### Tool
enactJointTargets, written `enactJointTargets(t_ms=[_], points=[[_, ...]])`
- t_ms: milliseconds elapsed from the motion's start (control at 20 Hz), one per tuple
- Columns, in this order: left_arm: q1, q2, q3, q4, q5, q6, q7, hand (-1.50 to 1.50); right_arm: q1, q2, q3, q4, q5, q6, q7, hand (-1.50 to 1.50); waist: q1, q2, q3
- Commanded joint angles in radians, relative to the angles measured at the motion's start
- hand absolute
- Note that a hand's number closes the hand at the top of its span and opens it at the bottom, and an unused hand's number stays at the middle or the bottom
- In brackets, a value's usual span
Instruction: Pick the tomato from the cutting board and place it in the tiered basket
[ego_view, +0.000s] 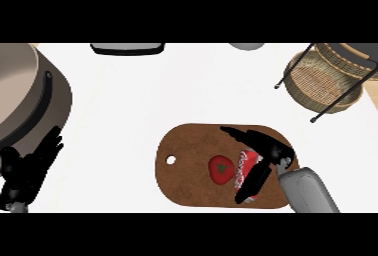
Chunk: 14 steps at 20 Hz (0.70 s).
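The round red tomato (221, 168) sits on the brown wooden cutting board (188, 165), just left of the black right hand (258, 155), whose open fingers hold nothing yet, far from the woven tiered basket (325, 80).
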Motion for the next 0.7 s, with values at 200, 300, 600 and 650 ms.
enactJointTargets(t_ms=[200, 300, 600, 650], points=[[-0.001, 0.005, 0.075, 0.085, -0.014, -0.07, -0.072, 0.0, 0.041, 0.058, 0.033, 0.066, 0.094, -0.049, -0.06, -1.5, -0.001, 0.001, 0.001], [-0.002, -0.05, 0.035, 0.079, -0.061, -0.026, -0.067, 0.0, 0.032, 0.036, 0.012, 0.088, 0.092, -0.029, -0.109, -1.5, -0.001, 0.001, 0.001], [-0.046, -0.015, 0.079, 0.06, -0.03, -0.063, -0.01, 0.0, 0.06, 0.099, 0.084, 0.11, 0.14, -0.066, -0.115, -1.5, -0.002, 0.002, 0.001], [-0.043, -0.035, 0.053, 0.025, -0.05, -0.039, 0.025, 0.0, 0.021, 0.119, 0.079, 0.191, 0.161, -0.111, -0.151, -1.5, 0.003, 0.003, 0.001]])
